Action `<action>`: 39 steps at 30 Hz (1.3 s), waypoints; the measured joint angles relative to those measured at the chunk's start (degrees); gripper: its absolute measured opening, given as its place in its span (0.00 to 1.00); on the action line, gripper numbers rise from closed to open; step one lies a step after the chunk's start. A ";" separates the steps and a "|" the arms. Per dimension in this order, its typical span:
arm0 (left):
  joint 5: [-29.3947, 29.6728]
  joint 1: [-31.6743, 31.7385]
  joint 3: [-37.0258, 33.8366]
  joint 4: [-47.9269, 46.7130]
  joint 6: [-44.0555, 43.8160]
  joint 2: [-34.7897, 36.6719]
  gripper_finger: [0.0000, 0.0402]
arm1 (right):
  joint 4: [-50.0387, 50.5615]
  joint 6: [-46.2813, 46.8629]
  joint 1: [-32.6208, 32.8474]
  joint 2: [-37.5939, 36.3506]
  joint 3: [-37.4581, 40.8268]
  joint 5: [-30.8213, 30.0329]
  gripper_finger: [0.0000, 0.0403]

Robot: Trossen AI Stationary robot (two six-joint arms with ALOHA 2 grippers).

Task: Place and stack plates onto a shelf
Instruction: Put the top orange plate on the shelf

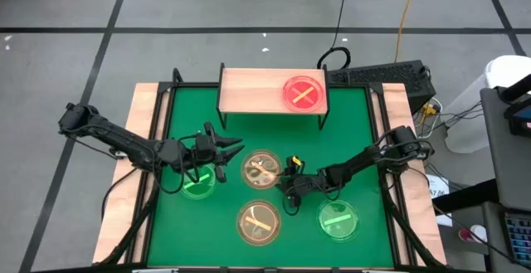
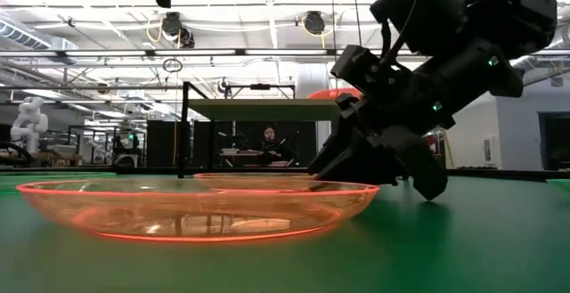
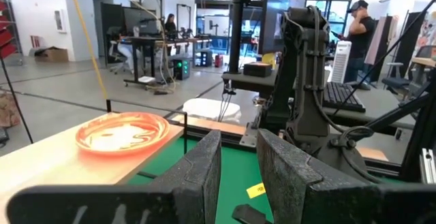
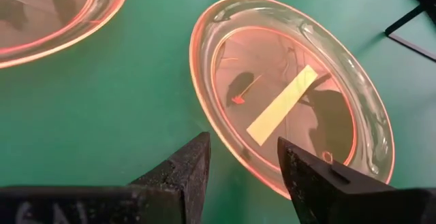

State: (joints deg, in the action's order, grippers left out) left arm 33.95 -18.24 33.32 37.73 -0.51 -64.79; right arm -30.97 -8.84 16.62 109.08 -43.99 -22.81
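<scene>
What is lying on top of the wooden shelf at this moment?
One pink plate with a yellow stripe lies on the shelf, at its right end. The rest of the board is bare. Whether another plate is beneath it cannot be seen.

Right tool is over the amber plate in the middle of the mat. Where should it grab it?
Grip the raised near rim of the amber plate, one finger inside and one outside. It lies flat on the green mat, so only the rim gives purchase. The right tool is open and already lined up with that edge.
</scene>
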 joint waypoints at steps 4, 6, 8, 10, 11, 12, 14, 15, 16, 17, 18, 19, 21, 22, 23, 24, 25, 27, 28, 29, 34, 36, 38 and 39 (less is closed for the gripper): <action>0.00 0.00 0.00 -0.17 0.02 0.00 0.25 | -0.22 -0.17 -0.07 0.10 0.00 0.01 0.34; 0.00 0.00 0.00 -0.18 0.01 0.00 0.25 | -0.73 -0.71 -0.07 0.15 0.00 0.30 0.28; 0.02 0.06 0.00 -0.20 0.02 0.00 0.25 | -1.02 -0.92 -0.07 0.17 0.00 0.51 0.22; 0.02 0.07 0.00 -0.20 0.02 0.00 0.25 | -0.96 -0.94 -0.07 0.17 0.02 0.51 0.14; 0.02 0.07 0.00 -0.20 0.02 0.00 0.25 | -0.87 -0.96 -0.07 0.17 0.02 0.49 0.10; 0.02 0.07 0.00 -0.20 0.02 0.00 0.25 | -0.85 -0.98 -0.07 0.17 0.02 0.49 0.07; 0.02 0.07 0.00 -0.21 0.02 0.00 0.25 | -0.91 -1.04 -0.03 0.17 0.05 0.49 0.02; 0.02 0.07 0.00 -0.21 0.02 0.00 0.25 | -1.06 -1.05 0.12 0.16 0.07 0.47 0.01; 0.02 0.07 0.00 -0.22 0.02 0.00 0.25 | -1.15 -1.10 0.31 -0.05 0.09 0.45 0.02; 0.02 0.07 0.00 -0.22 0.02 0.00 0.25 | -0.97 -1.54 0.61 -0.58 0.14 0.41 0.02; 0.02 0.07 0.00 -0.22 -0.01 0.00 0.25 | -0.64 -2.42 0.94 -1.36 0.23 0.33 0.01; 0.02 0.07 0.00 -0.22 -0.21 0.00 0.25 | -0.78 -3.44 1.28 -2.32 0.32 0.25 0.01; 0.02 0.07 0.00 -0.22 -0.65 0.00 0.25 | -2.86 -5.93 2.00 -5.09 0.33 -0.80 0.00; 0.02 0.07 0.00 -0.22 -0.66 0.00 0.25 | -4.15 -7.06 2.33 -6.77 0.31 -2.04 0.00; 0.02 0.07 0.00 -0.20 -0.68 0.00 0.25 | -5.47 -8.20 2.56 -8.48 0.24 -3.28 0.00; 0.02 0.07 0.00 -0.18 -0.68 0.00 0.25 | -6.60 -9.57 2.66 -10.21 0.22 -4.40 0.00; 0.02 0.07 0.00 -0.11 -0.68 0.00 0.25 | -6.89 -10.90 2.62 -11.96 0.22 -5.17 0.00; 0.02 0.07 0.02 0.15 -0.79 0.00 0.25 | -6.93 -12.23 2.48 -15.71 0.22 -6.42 0.00; 0.02 0.07 0.02 0.13 -0.94 0.00 0.25 | -6.49 -12.04 2.35 -17.48 0.22 -7.22 0.00; 0.02 0.07 0.02 0.13 -1.01 0.00 0.25 | -5.53 -11.01 2.21 -19.20 0.20 -7.49 0.00; 0.02 0.07 0.02 0.12 -1.05 0.00 0.25 | 6.10 -4.83 2.34 -24.12 0.15 -7.11 0.00; 0.02 0.07 0.02 0.11 -1.05 0.00 0.25 | 12.56 -1.99 2.78 -24.42 0.15 -6.97 0.01; 0.02 0.07 0.02 0.09 -1.14 0.00 0.25 | 18.49 1.18 3.26 -23.63 0.15 -6.58 0.04; 0.02 0.07 0.02 0.09 -1.16 0.00 0.25 | 20.83 2.39 3.38 -22.90 0.15 -5.12 0.05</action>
State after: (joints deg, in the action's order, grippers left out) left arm 33.98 -18.17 33.34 37.82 -1.67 -64.79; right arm -10.14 -6.45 20.00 86.18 -43.83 -27.93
